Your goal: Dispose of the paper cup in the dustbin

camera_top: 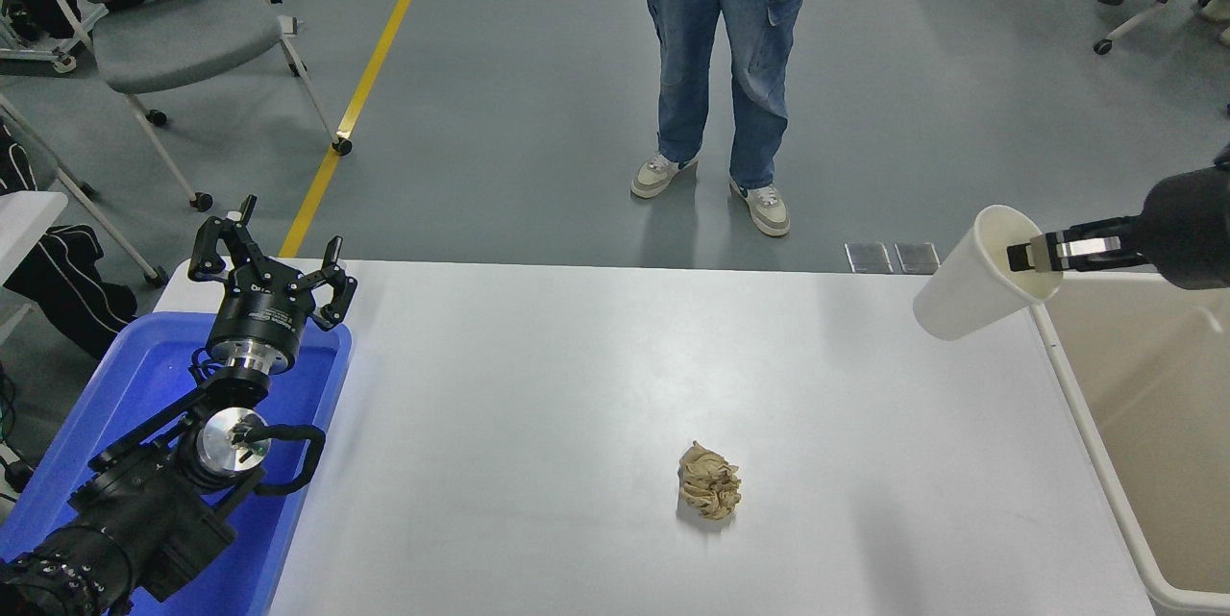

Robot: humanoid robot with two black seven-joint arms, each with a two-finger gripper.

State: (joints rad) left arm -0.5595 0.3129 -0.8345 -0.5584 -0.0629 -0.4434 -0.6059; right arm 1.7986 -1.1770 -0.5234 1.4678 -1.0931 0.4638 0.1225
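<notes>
- The right gripper [1033, 254] comes in from the right edge, held up off the table. Most of its arm is cut off by the frame, so only a dark rounded body and the two fingers can be seen.
- Its fingers are pinched on the rim of the paper cup [966, 294], one finger inside the mouth and the other apparently behind the wall, hard to make out.
- The paper cup hangs in the air, tilted, its mouth up and to the right, its base down and to the left. It sits over the table's far right corner, right at the far-left corner of the dustbin [1095, 472], not inside it.
- The dustbin stands at the table's right side; only its left wall and part of the beige inside show, the rest runs out of the frame.
- The left gripper [272, 262] is parked at the lower left above the blue tray [317, 405], fingers spread wide and holding nothing. The arm covers much of the tray.
- A crumpled tan paper ball [710, 480] lies alone on the white table [538, 385], well apart from the cup.
- A person [725, 68] in jeans and pale sneakers stands beyond the far edge, seen only from the waist down.
- A grey chair [183, 35] stands at the upper left, partly cut off.
</notes>
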